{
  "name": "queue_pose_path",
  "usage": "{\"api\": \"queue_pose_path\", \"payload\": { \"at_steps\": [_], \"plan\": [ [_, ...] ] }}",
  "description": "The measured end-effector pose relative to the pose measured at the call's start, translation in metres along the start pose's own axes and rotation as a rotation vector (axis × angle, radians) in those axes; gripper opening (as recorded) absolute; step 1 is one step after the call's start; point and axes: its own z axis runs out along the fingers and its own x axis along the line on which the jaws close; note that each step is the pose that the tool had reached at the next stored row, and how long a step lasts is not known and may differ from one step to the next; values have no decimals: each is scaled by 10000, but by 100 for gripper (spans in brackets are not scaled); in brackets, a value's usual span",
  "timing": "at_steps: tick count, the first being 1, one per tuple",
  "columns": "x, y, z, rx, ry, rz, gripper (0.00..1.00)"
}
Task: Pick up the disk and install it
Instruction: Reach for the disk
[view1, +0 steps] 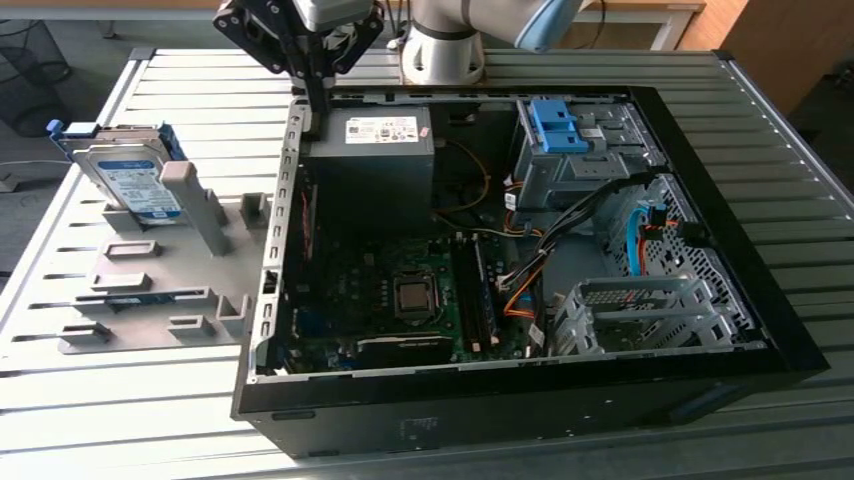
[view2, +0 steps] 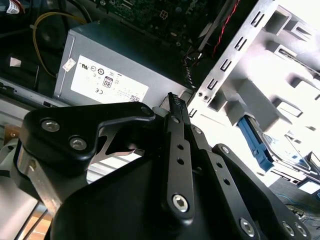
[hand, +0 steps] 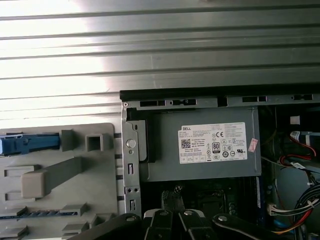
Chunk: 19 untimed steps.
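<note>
The disk (view1: 130, 178), a silver drive with a white-and-blue label in a blue carrier, stands tilted in a slot of the grey holder plate (view1: 150, 300) at the exterior view's left, beside the open computer case (view1: 534, 400). Its blue carrier edge shows in both wrist views (view2: 256, 144) (hand: 24, 144). My gripper (view1: 311, 104) hangs over the case's far left corner, above the wall next to the power supply (view1: 380, 135), well apart from the disk. The black fingers (view2: 174, 107) lie together with nothing between them, so the gripper is shut and empty.
Inside the case are the motherboard (view1: 400, 295), loose cables (view1: 534, 280), a metal drive bay with a fixed blue bracket (view1: 557, 126) and a perforated metal cage (view1: 641, 312). The arm's base (view1: 447, 50) stands behind the case. The table is ribbed metal (hand: 160, 50).
</note>
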Motion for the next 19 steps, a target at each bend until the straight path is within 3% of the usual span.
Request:
{"api": "queue_pose_path", "payload": {
  "at_steps": [19],
  "plan": [
    [80, -6, 4, 0, 1, 1, 11]
  ]
}}
